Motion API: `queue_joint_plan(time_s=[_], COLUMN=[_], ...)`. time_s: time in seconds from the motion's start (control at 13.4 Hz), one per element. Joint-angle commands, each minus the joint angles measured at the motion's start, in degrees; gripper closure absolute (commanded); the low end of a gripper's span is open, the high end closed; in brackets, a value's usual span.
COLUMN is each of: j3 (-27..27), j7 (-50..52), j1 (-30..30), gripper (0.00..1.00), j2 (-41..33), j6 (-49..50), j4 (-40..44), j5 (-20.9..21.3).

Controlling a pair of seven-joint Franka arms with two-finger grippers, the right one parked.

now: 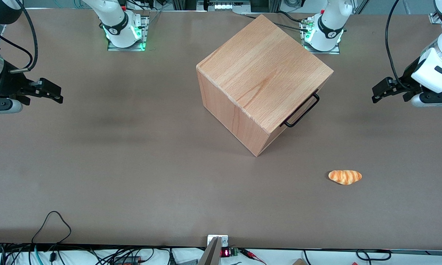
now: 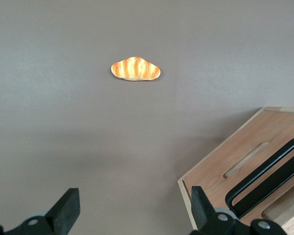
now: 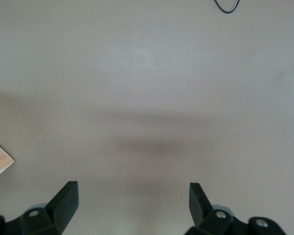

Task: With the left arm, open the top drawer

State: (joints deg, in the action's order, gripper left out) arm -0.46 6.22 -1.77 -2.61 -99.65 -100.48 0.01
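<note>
The wooden cube cabinet [image 1: 261,81] stands mid-table, turned at an angle. The top drawer's front barely shows in the front view; only its black bar handle [image 1: 303,110] sticks out below the cabinet's top edge. The drawer looks pushed in. In the left wrist view I see the drawer front [image 2: 245,166] and its handle [image 2: 267,174]. The left arm's gripper [image 1: 374,95] hangs above the table in front of the drawer, toward the working arm's end and well apart from the handle. It is open and empty [image 2: 134,203], with bare table between the fingers.
A small orange croissant toy [image 1: 345,176] lies on the table nearer the front camera than the cabinet; it also shows in the left wrist view [image 2: 135,69]. Two arm bases [image 1: 322,35] stand at the table's back edge. Cables [image 1: 52,224] lie at the near edge.
</note>
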Motion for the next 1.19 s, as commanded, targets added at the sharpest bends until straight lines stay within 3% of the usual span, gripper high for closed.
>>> queue_joint_plan(time_s=[0.0,0.37,0.6,1.12], j3=[-0.16,-1.04,-3.14,-3.5], j7=[-1.21,-1.47,-3.74,-27.2], j1=[0.28,0.1,0.1,-0.6], gripper=[0.0,0.0,0.0,0.0], j2=[1.11,2.52,5.24,10.43], j6=[-1.86,-1.77,-1.95,-7.04], j4=[-0.59,-1.47,-1.12,-3.66], j5=[-0.1,-0.01,-2.03,-14.76])
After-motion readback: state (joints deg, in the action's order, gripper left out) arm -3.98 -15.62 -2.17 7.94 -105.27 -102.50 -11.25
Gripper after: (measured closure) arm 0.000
